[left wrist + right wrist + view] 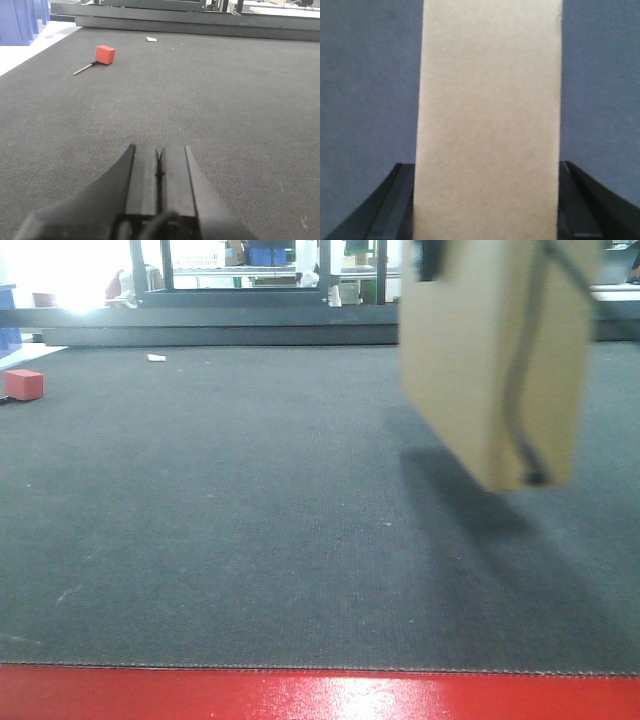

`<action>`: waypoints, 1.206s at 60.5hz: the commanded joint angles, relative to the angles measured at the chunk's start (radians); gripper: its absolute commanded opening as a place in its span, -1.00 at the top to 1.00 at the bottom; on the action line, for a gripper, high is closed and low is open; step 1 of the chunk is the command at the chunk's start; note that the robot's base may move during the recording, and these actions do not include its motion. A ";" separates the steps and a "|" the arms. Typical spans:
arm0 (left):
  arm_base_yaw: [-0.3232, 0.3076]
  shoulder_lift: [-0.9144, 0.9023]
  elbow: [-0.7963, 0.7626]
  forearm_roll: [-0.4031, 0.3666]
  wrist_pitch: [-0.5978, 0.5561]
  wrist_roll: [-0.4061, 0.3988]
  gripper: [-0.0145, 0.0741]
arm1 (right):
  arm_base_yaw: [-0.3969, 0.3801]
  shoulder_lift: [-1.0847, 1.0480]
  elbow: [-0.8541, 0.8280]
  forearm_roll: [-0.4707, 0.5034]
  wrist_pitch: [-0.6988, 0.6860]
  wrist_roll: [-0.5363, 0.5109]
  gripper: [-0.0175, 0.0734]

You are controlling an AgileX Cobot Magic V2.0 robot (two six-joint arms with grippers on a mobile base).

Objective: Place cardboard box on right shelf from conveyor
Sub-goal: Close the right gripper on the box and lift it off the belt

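Note:
The plain tan cardboard box (495, 350) hangs above the dark-grey conveyor (250, 520) at the upper right of the front view, casting a shadow on the belt. A dark cable runs down its right face. In the right wrist view the cardboard box (487, 125) fills the middle, clamped between the black fingers (400, 200) of my right gripper (487, 172). My left gripper (160, 150) is shut with nothing in it, low over the belt. The right shelf is out of view.
A small red block (23, 384) lies on the belt at far left, seen with a thin rod beside the red block (105, 54). A white scrap (151, 39) lies near the belt's far edge. A glossy red front edge (320, 695) borders the conveyor. Blue bins (22, 20) stand beyond the left side.

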 commanded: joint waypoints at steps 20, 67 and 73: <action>-0.006 -0.015 0.008 -0.006 -0.086 0.000 0.94 | -0.209 -0.529 0.504 0.044 -0.306 -0.177 0.17; -0.006 -0.015 0.008 -0.006 -0.086 0.000 0.94 | -0.241 -1.473 0.953 0.051 -0.492 -0.211 0.17; -0.006 -0.015 0.008 -0.006 -0.086 0.000 0.94 | -0.241 -1.514 0.953 0.051 -0.494 -0.211 0.17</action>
